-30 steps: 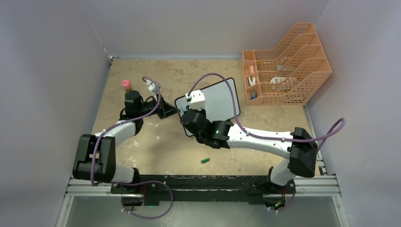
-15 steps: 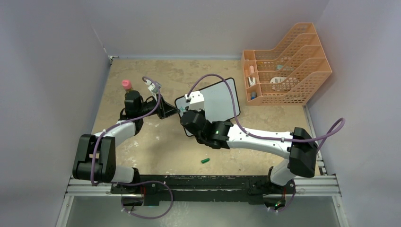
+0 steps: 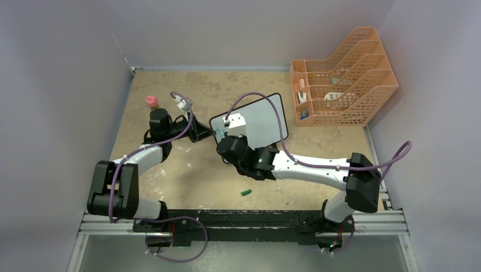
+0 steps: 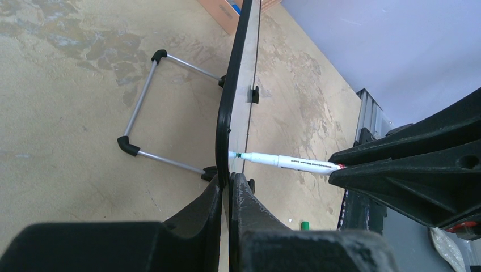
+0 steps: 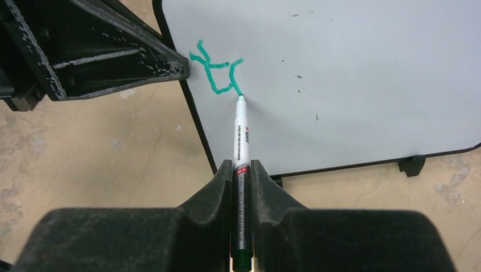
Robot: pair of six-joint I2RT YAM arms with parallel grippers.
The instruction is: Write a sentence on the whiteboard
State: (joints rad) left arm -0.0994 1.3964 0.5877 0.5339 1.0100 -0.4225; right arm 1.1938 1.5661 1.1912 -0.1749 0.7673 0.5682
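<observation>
Pinching the whiteboard by its black-framed left edge with the left claw, both fingers pressed tight against the frame. Gripping a white marker in the right claw, fingers squeezed together on the barrel, the dark rear end of the pen running back between them. Touching the green tip to the board face, just right of where the left claw is biting the frame.

Showing on the white surface a few joined green strokes close to the left edge: angular and linked, not spelling any readable word. Ending the last stroke right at the marker tip. Bearing small red and black print along the barrel, too fine for reading.

Standing tilted near the middle of the counter on short black feet, with a wire prop behind, and sitting just left of the orange mesh rack at the far right. Lying nearer the arm bases, apart from the board: a small green cap.
</observation>
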